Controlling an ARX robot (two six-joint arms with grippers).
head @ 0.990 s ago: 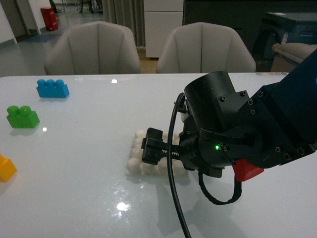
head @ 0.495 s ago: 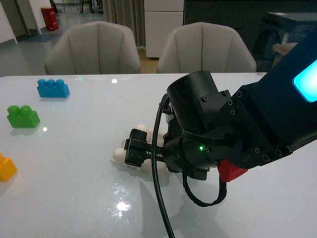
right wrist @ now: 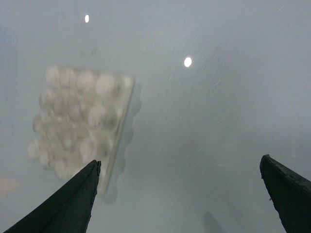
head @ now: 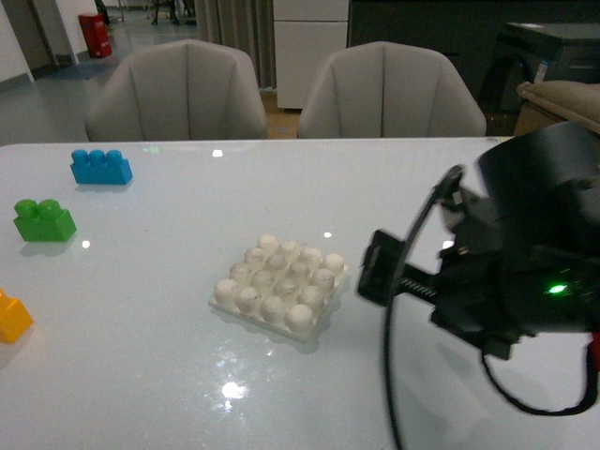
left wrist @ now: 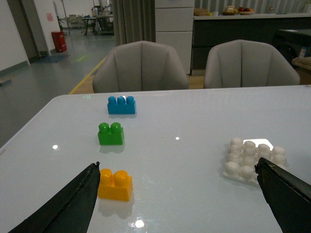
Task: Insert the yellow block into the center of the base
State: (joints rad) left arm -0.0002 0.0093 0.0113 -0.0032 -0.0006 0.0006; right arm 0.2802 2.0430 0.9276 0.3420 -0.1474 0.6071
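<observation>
The yellow block [head: 11, 317] sits on the white counter [head: 150, 375] at about 9 o'clock from the base [head: 278, 286]. It is well apart from the base and half cut off by the front view's edge. The green brick [head: 42, 220] and blue brick [head: 100, 167] lie farther back, toward 10 o'clock. Nothing is on the base's 16 studs yet.

The left gripper [left wrist: 177, 164] is spread wide and empty, with the block close to 1 of its fingers. The right gripper [right wrist: 180, 160] is likewise released and holds nothing, near the base at its 3 o'clock.

The block looks like hard, light plastic (glossy, so probably a little slippery). It should take a firm pinch across its 2 long flat sides, below the 2 studs, leaving the underside free to press onto the middle studs. The base looks light too and may skid on the shiny counter under the push.
</observation>
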